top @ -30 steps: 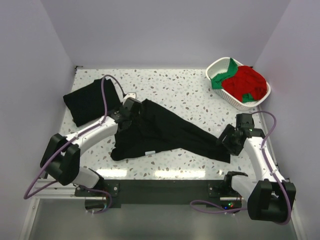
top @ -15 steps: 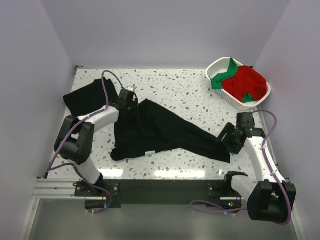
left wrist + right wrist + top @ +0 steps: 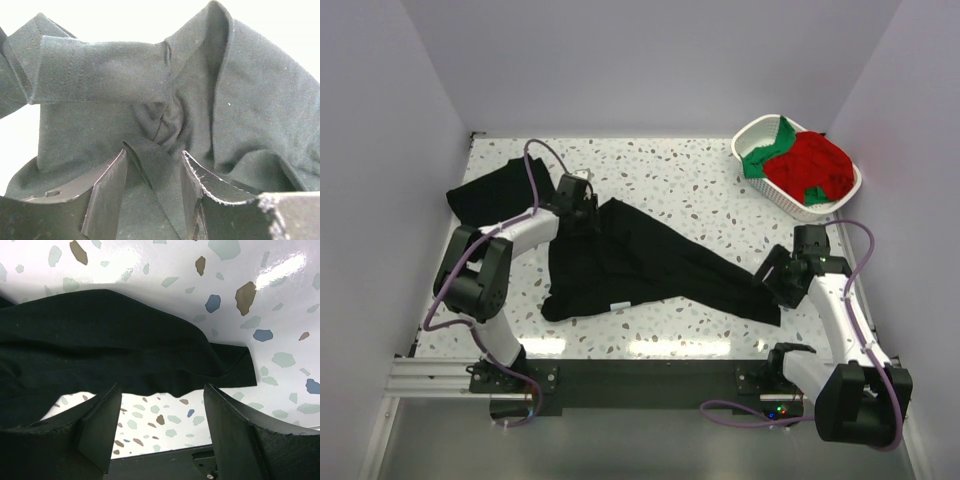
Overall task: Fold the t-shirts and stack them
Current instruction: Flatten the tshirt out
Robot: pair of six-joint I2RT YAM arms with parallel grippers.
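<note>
A black t-shirt (image 3: pixel 650 262) lies crumpled across the middle of the table, a small white label (image 3: pixel 618 306) near its front edge. My left gripper (image 3: pixel 586 214) sits on the shirt's back left corner. In the left wrist view its jaws (image 3: pixel 154 155) stand apart with a raised fold of the black cloth (image 3: pixel 100 75) between them. My right gripper (image 3: pixel 776 284) is at the shirt's right end. It is open (image 3: pixel 162 390), bare table between the fingers, and the hem (image 3: pixel 100 335) lies just beyond the tips. A folded black t-shirt (image 3: pixel 492 200) rests at the back left.
A white lattice basket (image 3: pixel 756 132) at the back right holds red (image 3: pixel 812 162) and green (image 3: pixel 763 154) t-shirts. Walls close in the speckled table (image 3: pixel 680 175) on three sides. A black rail runs along the near edge between the arm bases.
The left arm has swung its elbow round from the front left towards the back, its gripper shifting slightly back and left on the shirt's corner. The right gripper has opened a little wider.
</note>
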